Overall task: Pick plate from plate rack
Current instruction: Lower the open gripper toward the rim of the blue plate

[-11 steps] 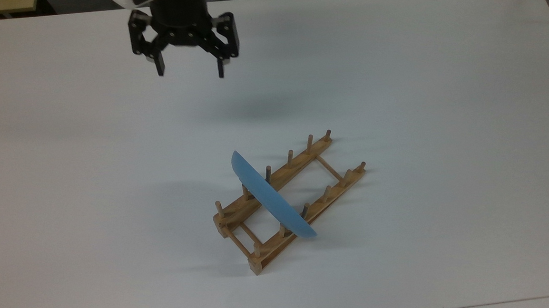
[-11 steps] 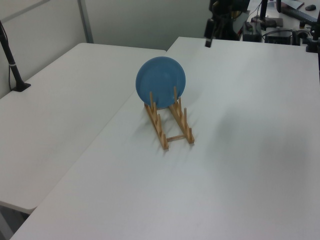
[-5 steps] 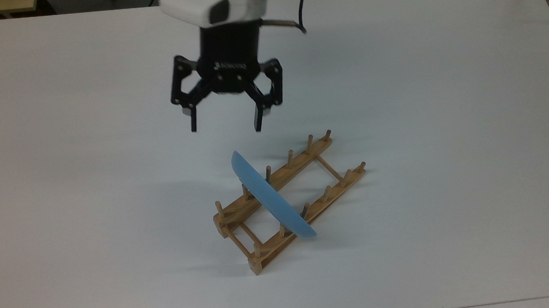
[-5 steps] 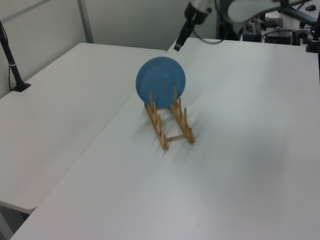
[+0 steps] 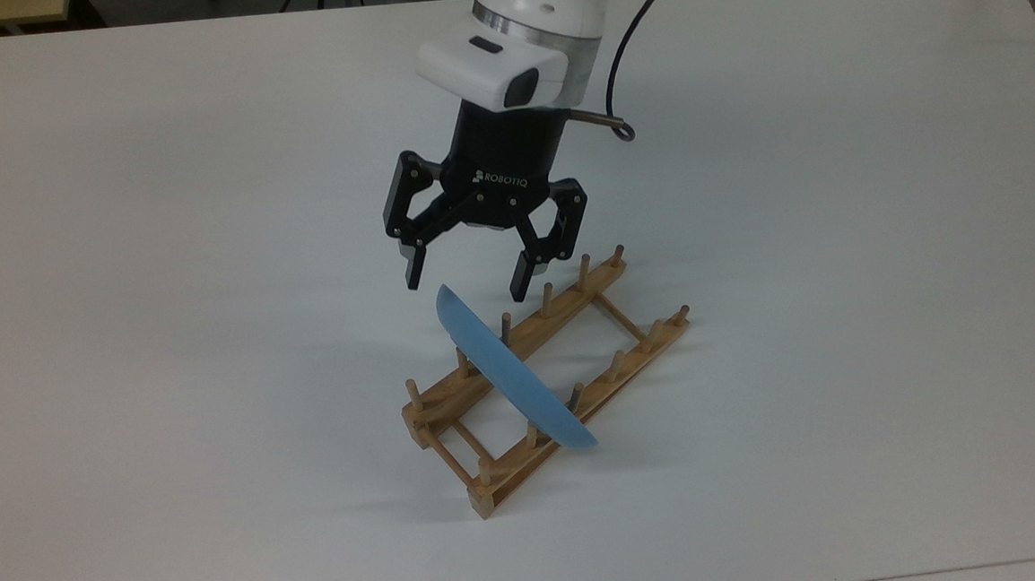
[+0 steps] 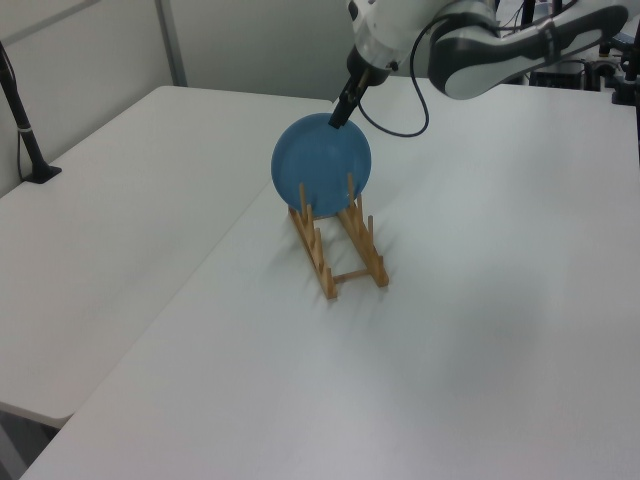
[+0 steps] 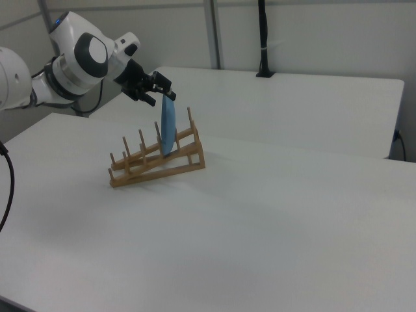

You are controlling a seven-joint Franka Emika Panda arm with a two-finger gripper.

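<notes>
1. Since a second ago, we have brought the gripper [image 5: 467, 286] from the desk's [image 5: 834, 172] far edge, as the top view shows it, down toward the rack [image 5: 548, 380]; plate [image 5: 511, 370] and rack have not shifted.
2. We see the fingers spread wide and holding nothing.
3. The plate stands on edge in the rack, slotted between pegs nearer the rack's end that faces the top view's bottom-left; the rack sits near the desk's middle.
4. The relation that matters: the plate's top rim lies just below the gripper, about between the two fingertips. In the left view the gripper [image 6: 340, 113] shows at the upper rim of the plate [image 6: 320, 160]; whether it touches we cannot tell.
5. In the right view the plate [image 7: 168, 127] reads as a thin upright blade, and the gripper [image 7: 161, 93] hovers at its top edge.
6. We judge the fingers to straddle the rim across its thin side, so a short descent, then closing, should seat the grip.
</notes>
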